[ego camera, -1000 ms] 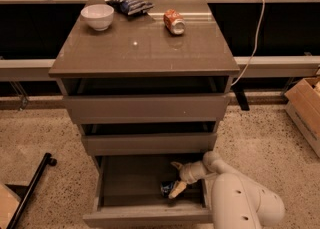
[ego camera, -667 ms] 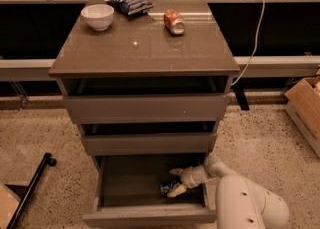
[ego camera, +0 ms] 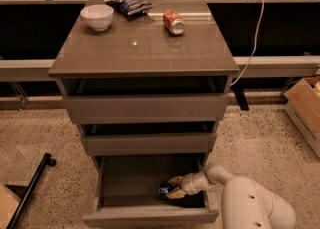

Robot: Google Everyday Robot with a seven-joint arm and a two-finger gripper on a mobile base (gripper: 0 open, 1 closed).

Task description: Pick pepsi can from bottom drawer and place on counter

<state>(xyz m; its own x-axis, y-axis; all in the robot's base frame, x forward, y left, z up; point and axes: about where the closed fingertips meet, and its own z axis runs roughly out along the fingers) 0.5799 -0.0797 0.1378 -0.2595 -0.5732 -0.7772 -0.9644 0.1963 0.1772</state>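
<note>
The bottom drawer (ego camera: 150,217) is pulled out, and the pepsi can (ego camera: 164,191), blue and lying on its side, rests on its floor near the front right. My gripper (ego camera: 172,188) reaches into the drawer from the right. It is closing, already mostly shut, with one finger above the can and one below it, close against it. The white arm (ego camera: 250,205) comes in from the lower right. The counter (ego camera: 145,50) is the glossy top of the cabinet, above the two shallower drawers, both slightly open.
On the counter stand a white bowl (ego camera: 97,16), a dark snack bag (ego camera: 129,5) and an orange-red can (ego camera: 173,22) on its side. A cardboard box (ego camera: 306,107) sits on the floor at right, and a black bar (ego camera: 30,191) at lower left.
My gripper has moved a little left and lower in the drawer, from beside the pepsi can to around it. The can has not moved.
</note>
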